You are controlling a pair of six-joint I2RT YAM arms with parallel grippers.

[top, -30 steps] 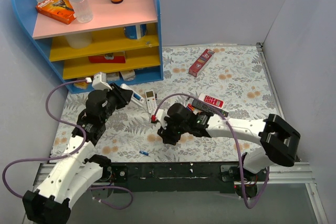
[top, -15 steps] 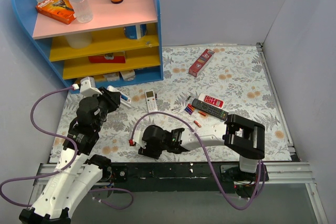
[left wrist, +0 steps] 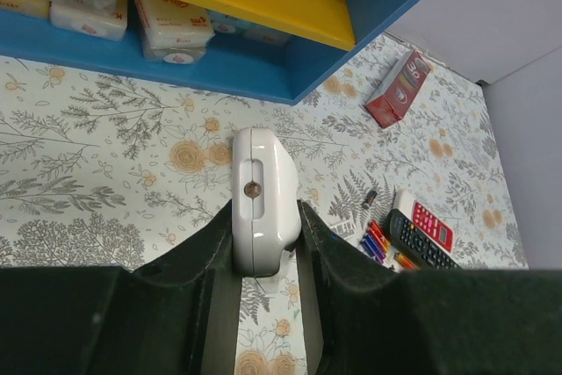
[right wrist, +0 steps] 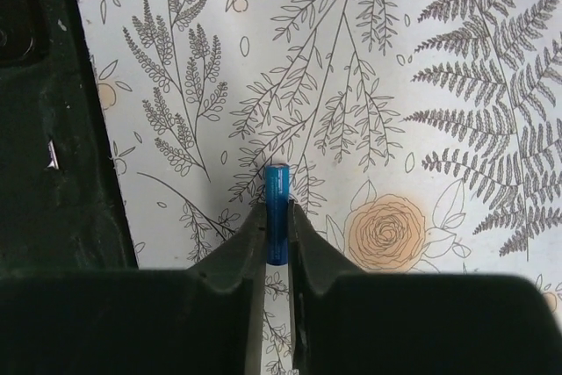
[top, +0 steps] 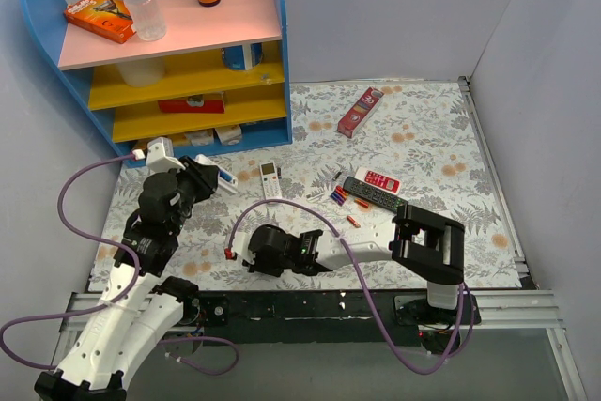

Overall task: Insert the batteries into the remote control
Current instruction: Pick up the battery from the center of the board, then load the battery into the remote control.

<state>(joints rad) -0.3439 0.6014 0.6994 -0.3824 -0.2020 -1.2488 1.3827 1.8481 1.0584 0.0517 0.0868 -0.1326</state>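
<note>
The right end effector point(right wrist: 278, 219) was closed narrowly on a blue battery point(right wrist: 277, 183), a finger pressing each side of the cell. The battery's far end poked out past the fingertips above the floral-covered bench point(right wrist: 457, 59) (whether it was lifted clear could not be told). The left end effector point(left wrist: 263, 217) clamped a white remote control point(left wrist: 260, 177) by its long edges, the rounded end with a small hole pointing away from the wrist. Ahead and to the right of that end effector lay the loose batteries point(left wrist: 376, 241), just beside a black remote point(left wrist: 420, 249) and a red-and-white remote point(left wrist: 428, 221). Farther ahead stood the blue-and-yellow shelf point(left wrist: 219, 76).
</note>
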